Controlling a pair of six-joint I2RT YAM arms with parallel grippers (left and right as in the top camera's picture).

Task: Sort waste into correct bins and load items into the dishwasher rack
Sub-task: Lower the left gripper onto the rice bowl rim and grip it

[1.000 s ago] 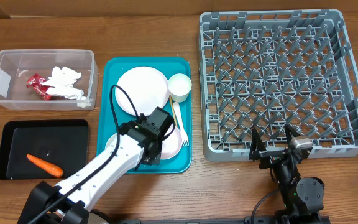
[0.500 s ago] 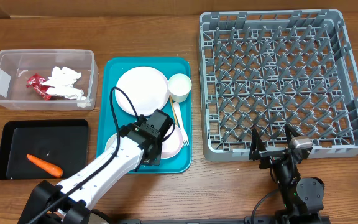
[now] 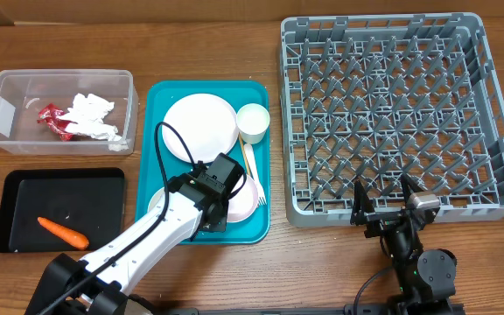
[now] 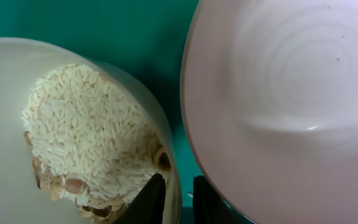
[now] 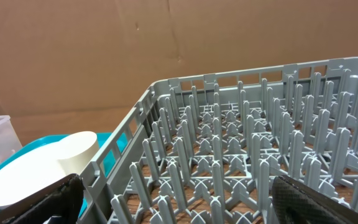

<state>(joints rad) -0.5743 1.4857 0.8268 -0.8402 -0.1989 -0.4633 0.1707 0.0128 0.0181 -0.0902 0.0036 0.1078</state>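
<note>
1. I am closing my left tool on the rim of the white bowl: one fingertip is sitting inside the rim, the other just outside it.
2. That bowl is holding white rice with a few brown bits at the near edge, and it is standing on the teal tray at its front end.
3. A pale pink bowl, upright and bare inside, is sitting just beside the white one.
4. Farther back on the teal tray, the round plate, the small cup and the plastic fork are lying.
5. I am holding my right tool with its fingers wide apart and gripping nothing, at the front edge of the grey rack.
6. The rack is standing on the worktop, right of the teal tray.
7. The clear tub is holding red wrappers and napkins.
8. The carrot is lying in the black tray.
</note>
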